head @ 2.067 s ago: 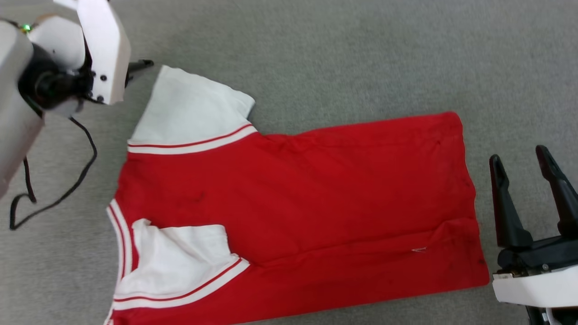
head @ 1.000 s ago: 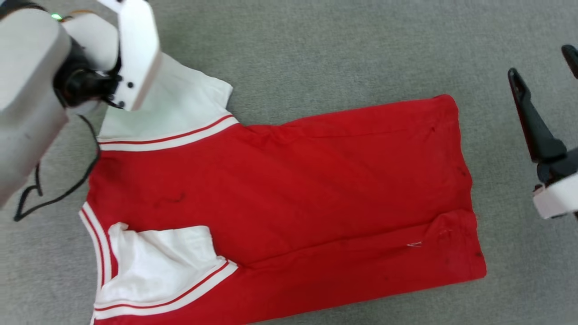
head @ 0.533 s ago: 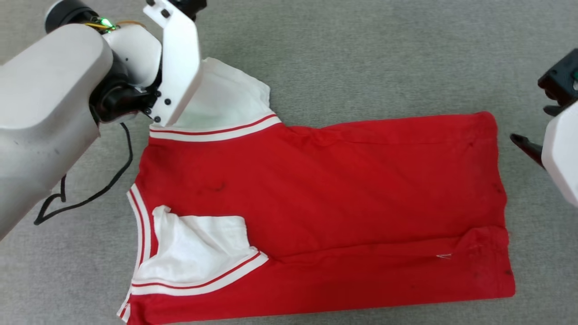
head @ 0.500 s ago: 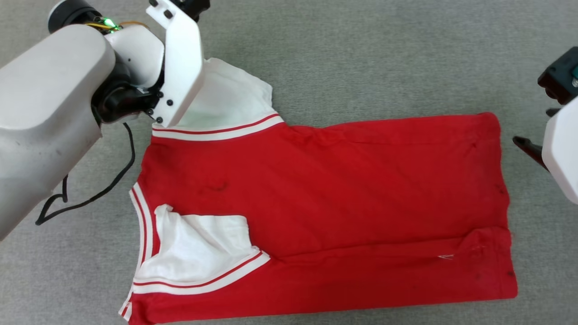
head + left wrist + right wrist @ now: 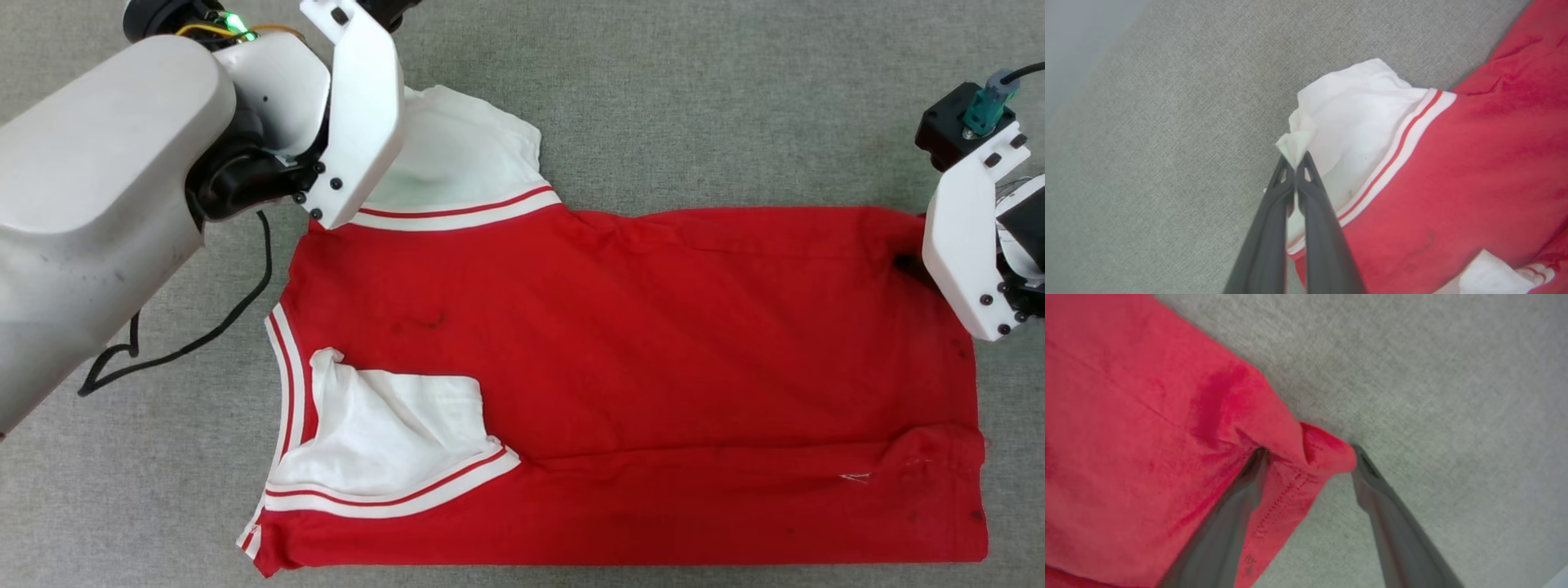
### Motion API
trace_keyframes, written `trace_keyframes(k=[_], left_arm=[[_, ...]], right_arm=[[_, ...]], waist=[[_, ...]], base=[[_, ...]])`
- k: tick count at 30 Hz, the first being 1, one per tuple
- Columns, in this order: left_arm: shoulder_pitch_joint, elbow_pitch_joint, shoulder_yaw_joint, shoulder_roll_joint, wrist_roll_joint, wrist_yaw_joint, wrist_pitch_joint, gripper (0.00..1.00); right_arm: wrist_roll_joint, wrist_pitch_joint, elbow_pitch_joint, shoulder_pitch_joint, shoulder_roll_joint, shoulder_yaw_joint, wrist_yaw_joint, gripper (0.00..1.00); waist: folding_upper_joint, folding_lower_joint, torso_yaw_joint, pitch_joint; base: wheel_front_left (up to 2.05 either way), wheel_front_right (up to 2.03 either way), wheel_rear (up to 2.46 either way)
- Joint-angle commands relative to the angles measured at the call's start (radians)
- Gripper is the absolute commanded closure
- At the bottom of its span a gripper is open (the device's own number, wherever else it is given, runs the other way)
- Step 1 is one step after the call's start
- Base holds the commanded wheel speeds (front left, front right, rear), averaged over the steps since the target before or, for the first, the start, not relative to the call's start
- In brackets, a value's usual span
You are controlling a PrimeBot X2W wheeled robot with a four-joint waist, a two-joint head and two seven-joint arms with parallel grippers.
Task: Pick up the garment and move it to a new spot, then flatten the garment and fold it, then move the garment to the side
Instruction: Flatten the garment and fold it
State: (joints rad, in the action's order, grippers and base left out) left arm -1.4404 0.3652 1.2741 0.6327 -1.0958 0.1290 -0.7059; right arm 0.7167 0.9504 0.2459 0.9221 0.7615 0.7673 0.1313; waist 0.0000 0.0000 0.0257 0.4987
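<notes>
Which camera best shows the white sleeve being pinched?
The left wrist view: the white sleeve lies unobstructed, its corner pinched in the left gripper. In the head view the left arm covers part of it. The right wrist view shows red hem fabric.

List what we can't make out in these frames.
Jersey underside: head view, against the carpet.
Left tool pinching the white sleeve: head view, behind its white wrist housing.
Right tool at the hem corner: head view, mostly behind its housing.
Black cable upper end: head view, under the left arm.
</notes>
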Motion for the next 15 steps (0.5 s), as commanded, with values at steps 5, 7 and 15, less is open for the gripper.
trace_keyframes(k=[5,7,15], left_arm=[[0.009,-0.009,0.004,0.011,-0.006,0.000,0.017,1.00],[0.025,-0.012,0.005,0.016,-0.008,0.000,0.025,1.00],[0.100,-0.059,0.006,0.054,-0.038,0.000,0.060,1.00]], right_arm=[[0.039,-0.049,0.048,0.000,-0.013,0.096,-0.001,1.00],[0.046,-0.088,0.060,0.020,-0.005,0.095,-0.001,1.00],[0.110,-0.243,0.075,-0.019,0.025,0.099,-0.001,1.00]], waist=[[0.0000,0.0000,0.002,-0.008],[0.0000,0.0000,0.000,-0.028],[0.0000,0.0000,0.000,-0.154]], base=[[0.00,0.00,0.00],[0.00,0.00,0.00],[0.00,0.00,0.00]])
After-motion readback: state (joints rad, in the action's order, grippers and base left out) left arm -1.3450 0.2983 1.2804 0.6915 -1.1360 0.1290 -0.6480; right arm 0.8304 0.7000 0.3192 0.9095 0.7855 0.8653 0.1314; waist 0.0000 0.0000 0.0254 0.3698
